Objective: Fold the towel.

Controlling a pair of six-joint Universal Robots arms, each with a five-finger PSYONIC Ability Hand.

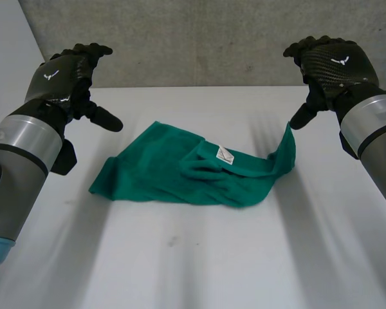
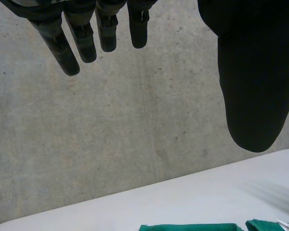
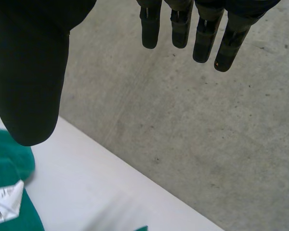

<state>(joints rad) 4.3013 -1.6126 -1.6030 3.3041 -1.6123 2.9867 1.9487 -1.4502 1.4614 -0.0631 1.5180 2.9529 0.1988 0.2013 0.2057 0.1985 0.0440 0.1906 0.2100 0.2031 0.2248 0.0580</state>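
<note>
Head view: towel (image 1: 180,174) bunched between left hand (image 1: 67,74) and right hand (image 1: 331,64), fingers relaxed.

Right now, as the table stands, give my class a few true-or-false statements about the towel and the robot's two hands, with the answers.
1. A green towel lies on a white table. True.
2. The towel is folded into a neat flat square. False: it lies crumpled, with bunched folds and one end sticking up.
3. A white label shows on the towel. True.
4. The left hand grips a corner of the towel. False: it is raised to one side, apart from the towel, with its fingers open and holding nothing.
5. The right hand has its fingers open. True.
</note>
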